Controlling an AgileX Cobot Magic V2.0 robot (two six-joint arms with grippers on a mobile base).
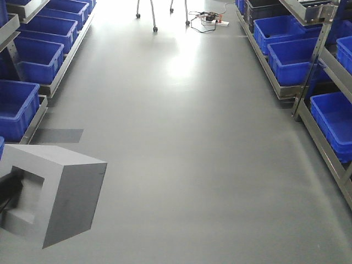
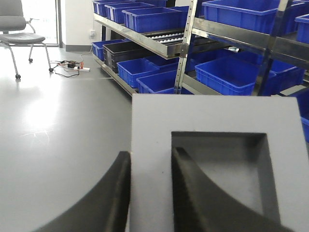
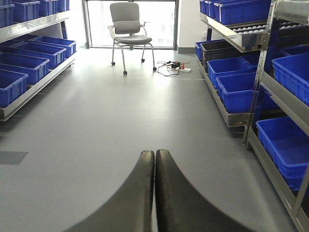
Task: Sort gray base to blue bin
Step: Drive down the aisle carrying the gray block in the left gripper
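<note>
The gray base [image 1: 66, 192] hangs above the floor at the lower left of the front view, its square recess facing left. My left gripper [image 2: 150, 153] is shut on it: one finger lies inside the recess and the other outside, pinching the base's [image 2: 217, 116] wall. In the front view only a dark part of that gripper [image 1: 8, 190] shows at the recess. My right gripper [image 3: 155, 152] is shut, holding nothing, above bare floor. Several blue bins line both racks; the nearest blue bin [image 1: 19, 118] stands on the left rack just beyond the base.
Metal racks with blue bins [image 3: 285, 145] run along both sides of the aisle. One black bin [image 2: 123, 50] sits among them. An office chair [image 3: 128, 24] and a power strip with cables [image 1: 209, 21] are at the far end. A dark floor patch [image 1: 58, 135] lies ahead on the left.
</note>
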